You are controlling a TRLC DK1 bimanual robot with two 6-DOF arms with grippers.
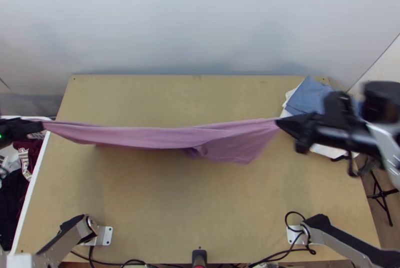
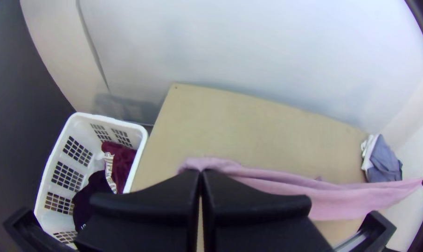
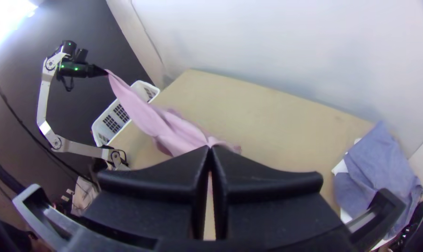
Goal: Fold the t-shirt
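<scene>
The pink t-shirt [image 1: 185, 137] hangs stretched in a long narrow band above the table, its lower part drooping near the right end. At its left end my left gripper [image 1: 40, 127] is shut on a corner, past the table's left edge. My right gripper [image 1: 280, 124] is shut on the other end, over the table's right part. In the left wrist view the left gripper [image 2: 201, 172] pinches the bunched pink cloth [image 2: 276, 182]. The right wrist view has the right gripper [image 3: 210, 148] closed on the pink cloth [image 3: 174, 130].
Folded blue and white cloths [image 1: 307, 99] lie at the table's back right corner, beside and below the right arm. A white basket [image 2: 143, 135] with dark and maroon clothes stands off the table's left edge. Cables run along the near edge of the table [image 1: 200, 218].
</scene>
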